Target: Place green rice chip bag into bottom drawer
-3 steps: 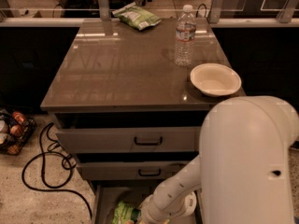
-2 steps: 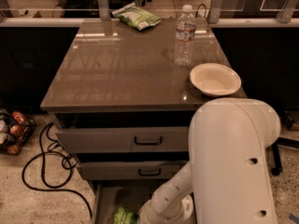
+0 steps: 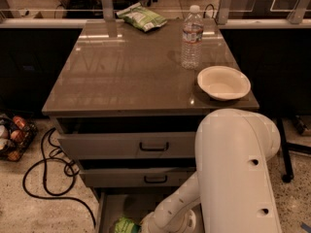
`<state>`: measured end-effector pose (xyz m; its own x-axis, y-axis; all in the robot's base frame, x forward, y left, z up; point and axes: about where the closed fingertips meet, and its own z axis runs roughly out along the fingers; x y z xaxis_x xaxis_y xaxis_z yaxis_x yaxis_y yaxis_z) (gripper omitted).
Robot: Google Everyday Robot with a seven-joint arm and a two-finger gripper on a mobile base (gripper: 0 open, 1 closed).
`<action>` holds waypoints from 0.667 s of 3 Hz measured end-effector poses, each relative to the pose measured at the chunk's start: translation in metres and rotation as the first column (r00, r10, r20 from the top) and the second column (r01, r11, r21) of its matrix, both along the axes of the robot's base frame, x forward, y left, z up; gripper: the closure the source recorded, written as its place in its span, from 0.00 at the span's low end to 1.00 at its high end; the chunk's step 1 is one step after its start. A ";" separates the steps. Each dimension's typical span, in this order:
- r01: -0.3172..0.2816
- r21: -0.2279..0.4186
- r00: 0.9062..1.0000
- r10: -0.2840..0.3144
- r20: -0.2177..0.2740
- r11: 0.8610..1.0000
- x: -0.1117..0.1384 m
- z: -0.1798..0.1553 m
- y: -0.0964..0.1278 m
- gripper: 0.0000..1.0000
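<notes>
The robot's gripper point(image 3: 145, 225) is down inside the open bottom drawer point(image 3: 109, 205) at 6 o'clock in the frame, right at the green rice chip bag point(image 3: 125, 225). The bag sits low in the drawer, at its front edge as seen here. Whether the gripper is clamped on the bag or has let go of it cannot be told, as the white arm point(image 3: 233, 178) and the frame's lower edge hide that end of the tool. By the look of it, the task is almost done: the bag is within the drawer walls, and what is left is the release, if not yet made, and the arm's withdrawal.

The two upper drawers point(image 3: 126, 144) are pulled out only slightly. On the glossy brown cabinet top point(image 3: 126, 76) a water bottle point(image 3: 192, 37) stands at 2 o'clock, a cream bowl point(image 3: 223, 83) lies at 4 o'clock, and a paler green-and-white bag point(image 3: 142, 17) rests at 12 o'clock. A black cable point(image 3: 43, 178) loops over the speckled floor point(image 3: 29, 212) at 8 o'clock, near a basket point(image 3: 12, 137).
</notes>
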<state>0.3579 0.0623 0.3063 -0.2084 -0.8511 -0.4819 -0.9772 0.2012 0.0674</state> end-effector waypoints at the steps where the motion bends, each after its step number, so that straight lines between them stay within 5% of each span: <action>1: 0.002 0.069 0.998 -0.006 0.055 0.998 0.010 -0.006 0.001 1.00; 2: 0.013 0.154 0.989 -0.036 0.146 0.988 0.016 -0.012 -0.003 1.00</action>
